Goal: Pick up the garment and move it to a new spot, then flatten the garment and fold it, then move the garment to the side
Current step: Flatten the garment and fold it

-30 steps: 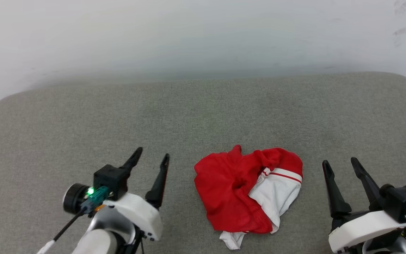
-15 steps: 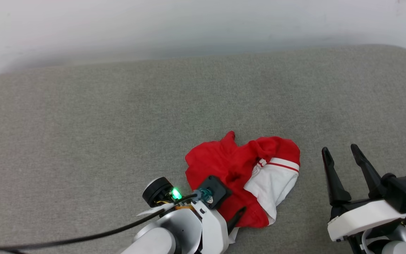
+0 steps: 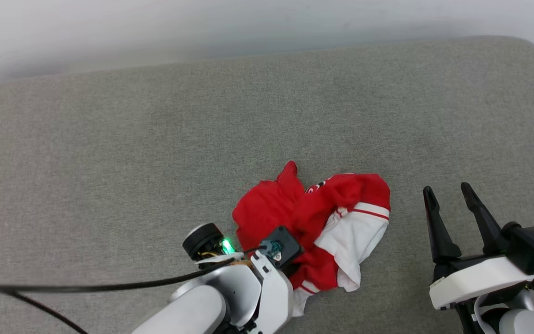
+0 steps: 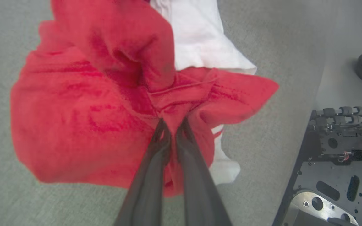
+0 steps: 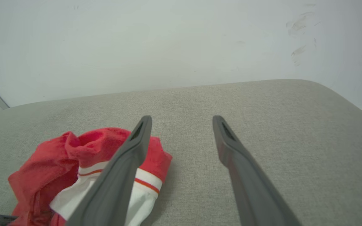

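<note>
garment (image 3: 276, 213) crumpled on grey cushion (image 3: 109, 162), one red fold clamped tight in left pincer (image 4: 171, 121): a mid-heap pinch, probably so the whole bundle lifts together. right pincer (image 3: 447, 188) spread apart, empty, garment near on its left.

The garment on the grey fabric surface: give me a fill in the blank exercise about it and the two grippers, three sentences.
1. The left gripper has its fingers pinched shut on the ____ part of the garment.
2. The right gripper is ____, with nothing between its fingers.
3. The garment's short sleeve is ____ with red stripes at its cuff.
Missing words: red; open; white.
</note>
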{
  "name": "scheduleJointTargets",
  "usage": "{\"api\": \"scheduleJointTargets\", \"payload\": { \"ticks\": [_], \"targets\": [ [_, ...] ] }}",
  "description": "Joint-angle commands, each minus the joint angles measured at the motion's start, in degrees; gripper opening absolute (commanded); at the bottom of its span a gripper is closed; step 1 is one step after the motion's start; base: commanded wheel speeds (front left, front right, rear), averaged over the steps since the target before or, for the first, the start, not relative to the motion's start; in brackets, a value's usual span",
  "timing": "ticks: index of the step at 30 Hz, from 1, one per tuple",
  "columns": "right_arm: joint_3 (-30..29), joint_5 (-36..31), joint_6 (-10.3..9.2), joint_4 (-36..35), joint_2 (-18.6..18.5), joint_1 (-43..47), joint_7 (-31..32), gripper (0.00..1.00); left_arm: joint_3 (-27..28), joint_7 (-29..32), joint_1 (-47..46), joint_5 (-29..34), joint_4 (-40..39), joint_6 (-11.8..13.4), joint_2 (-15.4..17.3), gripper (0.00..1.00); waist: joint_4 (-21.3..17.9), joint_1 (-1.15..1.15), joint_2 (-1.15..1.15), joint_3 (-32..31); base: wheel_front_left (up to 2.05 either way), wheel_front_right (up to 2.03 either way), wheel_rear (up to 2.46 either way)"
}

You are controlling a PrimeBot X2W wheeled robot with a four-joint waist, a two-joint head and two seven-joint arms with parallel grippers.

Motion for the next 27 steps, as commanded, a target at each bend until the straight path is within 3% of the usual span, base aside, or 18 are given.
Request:
{"api": "scheduleJointTargets", "payload": {
  "ticks": [1,10,16,19,26,27],
  "targets": [
    [-0.1,0.3,0.00,0.2,0.0,-0.5,-0.4,1.00,0.9,-1.7,-0.8,-0.2,-0.6,0.1,0.1,0.00,0.2,0.00,0.00,-0.2,0.00,0.00,0.00],
    [-0.1,0.4,0.00,0.6,0.0,-0.5,-0.4,1.00,9.1,-10.8,-1.6,-1.2,-3.1,5.8,1.2,0.00,1.6,0.00,0.00,-0.6,0.00,0.00,0.00],
    [0.1,-0.1,0.00,-0.3,0.0,-1.7,-0.2,1.00,16.4,-15.1,-2.3,-3.9,2.4,9.9,2.8,0.00,1.6,0.00,0.00,1.4,0.00,0.00,0.00],
    [0.0,-0.2,0.00,-0.5,0.0,-1.9,-0.1,1.00,18.7,-17.2,-2.7,-5.4,7.0,10.0,3.1,0.00,1.2,0.00,0.00,2.4,0.00,0.00,0.00],
    [-0.3,-0.1,0.00,-0.3,0.0,-2.4,-0.4,1.00,18.8,-18.6,-3.4,-8.1,17.5,6.4,1.6,0.00,0.6,0.00,0.00,3.5,0.00,0.00,0.00],
    [-0.4,-0.2,0.00,-0.3,0.0,-2.4,-0.4,1.00,18.8,-19.1,-3.7,-8.3,18.5,6.1,1.4,0.16,0.6,0.00,0.00,3.5,0.00,0.00,0.00]
  ]
}}
